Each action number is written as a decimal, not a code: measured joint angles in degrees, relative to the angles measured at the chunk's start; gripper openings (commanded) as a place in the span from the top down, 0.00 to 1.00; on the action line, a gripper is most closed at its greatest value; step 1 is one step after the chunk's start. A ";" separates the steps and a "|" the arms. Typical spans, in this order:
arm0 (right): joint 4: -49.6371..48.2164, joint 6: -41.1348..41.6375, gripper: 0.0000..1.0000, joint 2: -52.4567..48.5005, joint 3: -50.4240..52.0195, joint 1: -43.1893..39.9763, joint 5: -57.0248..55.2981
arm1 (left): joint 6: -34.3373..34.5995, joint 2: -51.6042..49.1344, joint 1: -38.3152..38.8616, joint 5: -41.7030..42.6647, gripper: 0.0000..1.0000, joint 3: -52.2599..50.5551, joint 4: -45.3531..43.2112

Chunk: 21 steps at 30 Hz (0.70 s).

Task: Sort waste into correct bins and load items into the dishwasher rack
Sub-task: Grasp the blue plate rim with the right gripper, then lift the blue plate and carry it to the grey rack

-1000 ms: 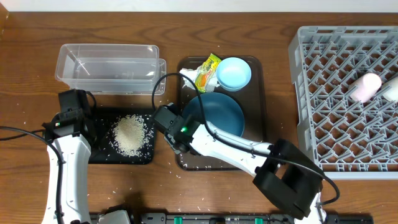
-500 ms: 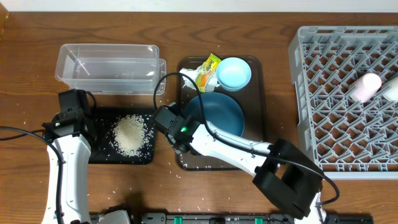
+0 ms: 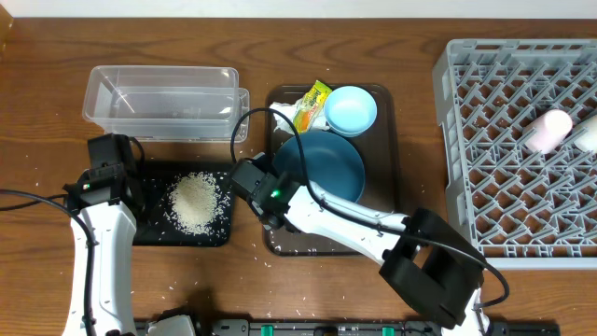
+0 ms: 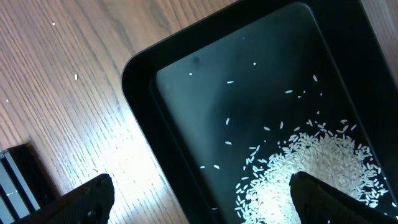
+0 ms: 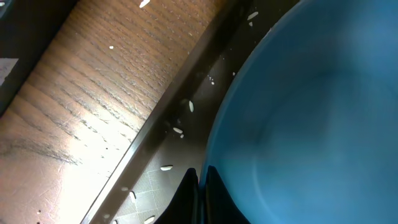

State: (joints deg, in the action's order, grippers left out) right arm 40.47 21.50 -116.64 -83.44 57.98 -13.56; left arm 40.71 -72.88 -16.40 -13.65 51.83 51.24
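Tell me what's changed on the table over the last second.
The dark-blue dish, its rim pinched by the right fingers, has shifted slightly toward the light-blue bowl, perhaps lifting. The left fingers, rice, clear tub, and the pink cup and white cup in the rack stayed put.

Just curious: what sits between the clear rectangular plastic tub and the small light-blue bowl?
The overhead view shows a crumpled white tissue with a yellow-green printed wrapper on the brown flat tray beside the small light-blue bowl.
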 measured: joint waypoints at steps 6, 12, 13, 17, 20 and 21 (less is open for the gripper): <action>4.76 0.02 0.99 1.38 -3.76 -0.57 0.90 | -0.02 0.00 0.00 0.00 0.07 0.00 0.00; 9.01 0.04 0.99 9.55 -8.98 -4.98 4.07 | -0.02 0.00 0.00 0.00 0.07 0.00 0.02; 9.25 0.04 0.99 11.80 -9.51 -6.32 4.46 | 0.00 0.00 0.00 0.00 0.07 0.00 0.00; 10.03 -0.07 0.99 20.72 -10.29 -13.18 5.20 | 0.00 0.00 0.00 0.00 0.07 0.00 0.00; 9.97 -1.46 0.99 25.94 -10.43 -19.63 6.80 | -0.02 0.00 0.00 0.00 0.07 0.00 0.00; 9.88 -2.12 0.99 27.17 -10.47 -21.81 7.63 | 0.00 0.00 0.00 0.00 0.07 0.00 0.00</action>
State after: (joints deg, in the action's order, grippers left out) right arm 50.35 19.38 -89.47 -93.91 36.16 -5.93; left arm 40.71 -72.88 -16.40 -13.65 51.83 51.24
